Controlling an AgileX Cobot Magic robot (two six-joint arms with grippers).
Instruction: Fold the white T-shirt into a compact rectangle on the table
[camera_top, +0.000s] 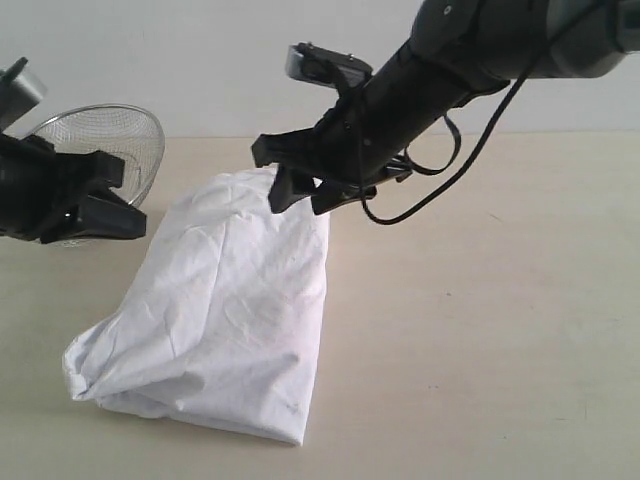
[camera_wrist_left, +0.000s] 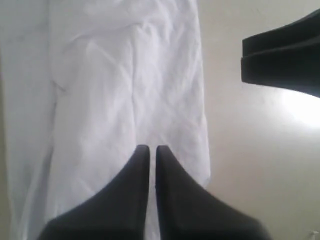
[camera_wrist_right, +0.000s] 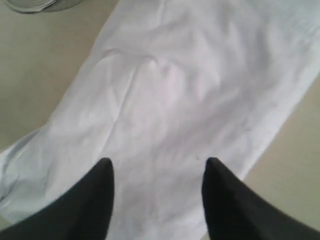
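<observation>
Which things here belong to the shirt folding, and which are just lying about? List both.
Part of the job:
- white T-shirt, lying rumpled
- table under it
- left tool, shut, over the shirt
- right tool, open, over the shirt

Just lying about:
- wire-mesh bowl, at the far left beyond the shirt

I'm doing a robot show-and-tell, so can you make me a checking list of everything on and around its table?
Surface: table, plain pale cream.
Job's things: white T-shirt, folded into a long wrinkled strip, not yet compact.
Clutter: wire-mesh bowl, far left.
Grippers: left end effector shut, empty; right end effector open above the shirt's far end.
Cables: black cable hangs looped under the right arm.
Surroundings: plain pale wall.
</observation>
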